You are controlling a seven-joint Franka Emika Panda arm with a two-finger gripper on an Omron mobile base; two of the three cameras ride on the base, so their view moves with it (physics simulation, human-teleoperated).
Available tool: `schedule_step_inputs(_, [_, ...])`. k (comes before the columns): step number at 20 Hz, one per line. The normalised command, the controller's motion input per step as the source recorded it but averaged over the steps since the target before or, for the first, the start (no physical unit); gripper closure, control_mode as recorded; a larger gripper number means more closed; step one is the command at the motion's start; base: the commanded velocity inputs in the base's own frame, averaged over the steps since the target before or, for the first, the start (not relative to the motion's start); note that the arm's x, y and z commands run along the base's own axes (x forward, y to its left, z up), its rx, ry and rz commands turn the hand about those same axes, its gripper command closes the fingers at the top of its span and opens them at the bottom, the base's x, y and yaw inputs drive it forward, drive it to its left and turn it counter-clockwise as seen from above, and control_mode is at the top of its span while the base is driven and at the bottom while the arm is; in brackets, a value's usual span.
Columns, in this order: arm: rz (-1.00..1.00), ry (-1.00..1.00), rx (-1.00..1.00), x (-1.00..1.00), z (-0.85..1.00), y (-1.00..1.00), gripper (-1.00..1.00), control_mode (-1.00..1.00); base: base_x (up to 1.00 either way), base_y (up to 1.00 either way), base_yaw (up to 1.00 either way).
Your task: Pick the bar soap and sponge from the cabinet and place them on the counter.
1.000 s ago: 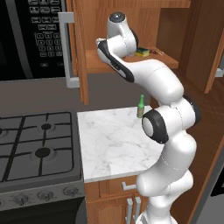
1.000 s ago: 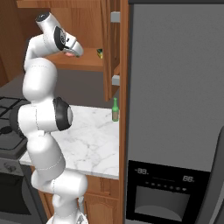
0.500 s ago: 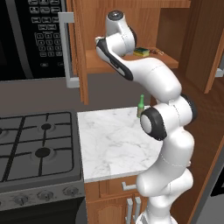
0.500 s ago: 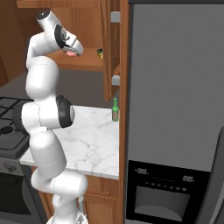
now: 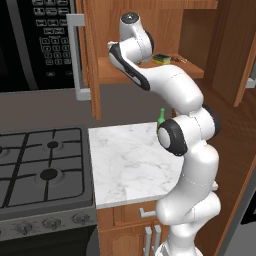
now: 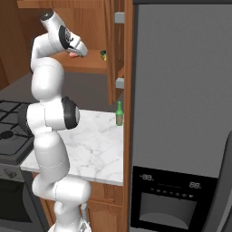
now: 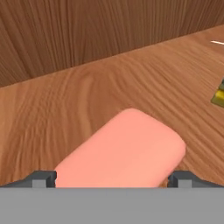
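The bar soap (image 7: pixel 127 151), a salmon-pink bar, lies flat on the shelf of the cabinet (image 7: pixel 87 92) and looms large in the hand view. My gripper (image 7: pixel 111 179) is open, with one fingertip (image 7: pixel 41 178) on each side of the soap's near end. From the right base view a sliver of the soap (image 6: pixel 72 54) shows under the hand. The sponge (image 5: pixel 161 58), yellow with a dark green top, sits further right on the same shelf, and its corner (image 7: pixel 220 96) shows in the hand view. Below is the white marble counter (image 5: pixel 125 165).
A green bottle (image 5: pixel 161 116) stands at the back of the counter. A small brown item (image 5: pixel 181 59) lies right of the sponge. The open cabinet door (image 5: pixel 86 55) hangs left of the hand. The gas stove (image 5: pixel 40 165) lies left, and the grey fridge (image 6: pixel 181 113) stands right.
The hand has edged slightly further in over the shelf. The jaws have stayed open, and the soap and sponge have not moved.
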Motion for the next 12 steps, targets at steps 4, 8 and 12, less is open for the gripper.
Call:
schedule_step_inputs(4, [-0.02, 0.05, 0.01, 0.29, -0.06, 0.01, -1.0, -1.0, 0.0, 0.0, 0.0])
schedule_step_inputs(8, [-0.03, 0.07, 0.01, 0.22, -0.12, 0.0, -1.0, -1.0, 0.0, 0.0, 0.0])
schedule_step_inputs(12, [-0.03, 0.05, 0.0, 0.13, -0.11, 0.0, 1.0, -1.0, 0.0, 0.0, 0.0])
